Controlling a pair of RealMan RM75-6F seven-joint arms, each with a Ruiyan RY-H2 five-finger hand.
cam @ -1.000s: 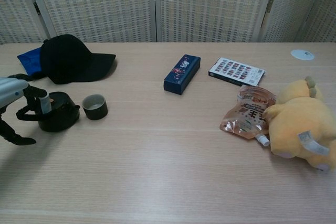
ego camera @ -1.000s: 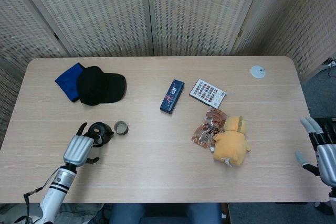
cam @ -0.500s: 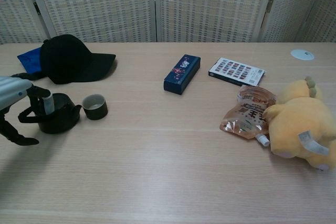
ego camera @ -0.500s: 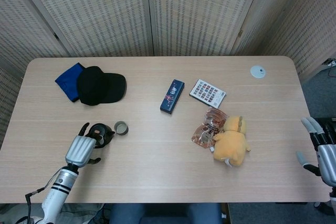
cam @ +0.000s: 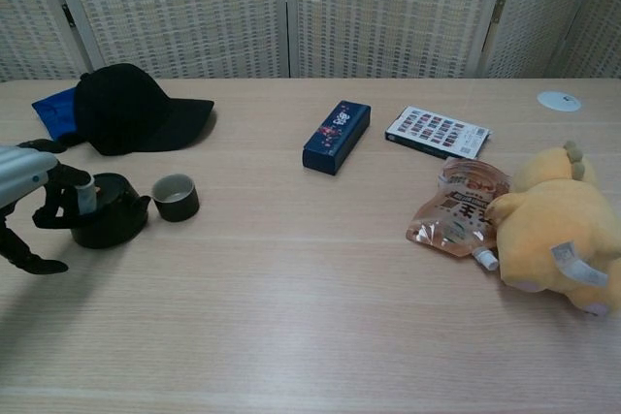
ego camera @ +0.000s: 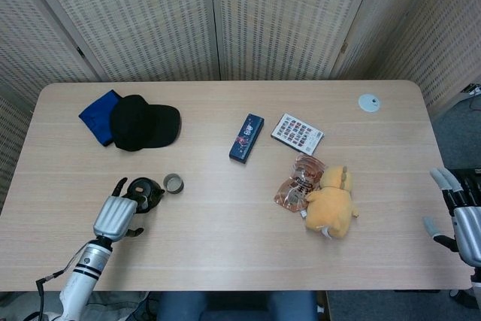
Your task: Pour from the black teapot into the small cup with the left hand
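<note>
Left hand (cam: 34, 203) on black teapot (cam: 109, 216)

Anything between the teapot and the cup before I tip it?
Nothing: both views show only a narrow strip of bare table between the teapot and the cup, the spout pointing at the cup.
</note>
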